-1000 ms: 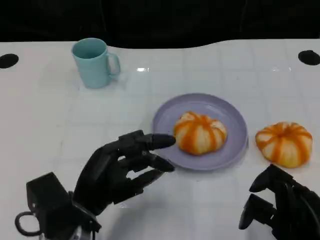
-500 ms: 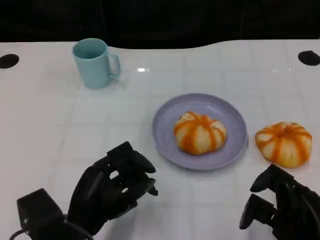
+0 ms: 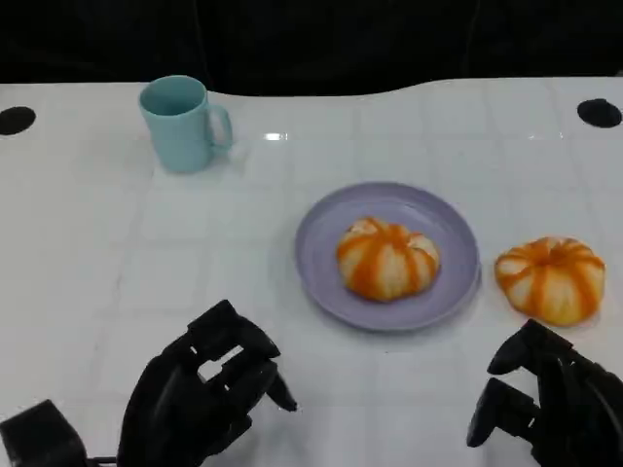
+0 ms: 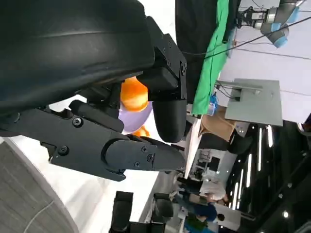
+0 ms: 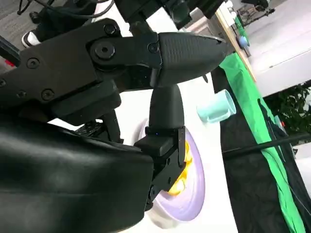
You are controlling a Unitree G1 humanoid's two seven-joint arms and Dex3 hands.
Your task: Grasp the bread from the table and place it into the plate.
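One bread (image 3: 387, 258) sits on the purple plate (image 3: 321, 229), about in its middle, roughly at 1 o'clock from the left hand (image 3: 200, 394) and well apart from it. That hand hovers low over the white table (image 3: 117, 253), holding nothing; its fingers (image 3: 248, 375) are loosely curled and apart, tips aimed toward 2 o'clock. A second bread (image 3: 550, 279) lies on the table just beside the plate's rim at 3 o'clock, and near the right hand (image 3: 545, 409), at about 12 o'clock from it. The right hand is cut off by the frame edge; its fingers seem bent with nothing in them, though I cannot tell for sure. Both breads are round, striped buns with no clear long axis, domes facing up. A teal mug (image 3: 182, 123) stands upright at 10 o'clock from the plate, handle toward 3 o'clock.
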